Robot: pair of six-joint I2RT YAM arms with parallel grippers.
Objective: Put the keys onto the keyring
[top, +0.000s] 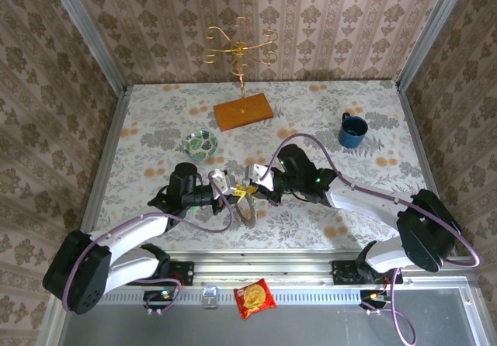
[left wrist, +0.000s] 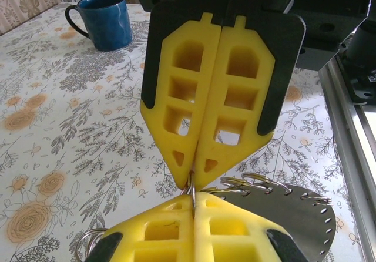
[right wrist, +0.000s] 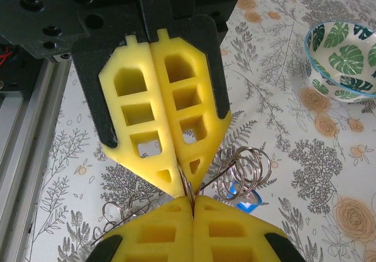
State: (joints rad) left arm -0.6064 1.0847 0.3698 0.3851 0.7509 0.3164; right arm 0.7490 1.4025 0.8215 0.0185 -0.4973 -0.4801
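Left hand [left wrist: 192,198] and right hand [right wrist: 192,202], two in all, meet tip to tip. Both are pinched tight on one thin wire loop [left wrist: 191,187] of the single keyring [left wrist: 299,218] just beside them. One blue key [right wrist: 242,195] lies by the right hand's tips.

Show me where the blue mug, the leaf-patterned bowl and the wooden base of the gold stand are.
blue mug [left wrist: 108,27], left wrist view, on its outer side wall.
leaf-patterned bowl [right wrist: 343,62], right wrist view, on its inner wall.
wooden base [top: 252,113], top view, on its bare upper face.
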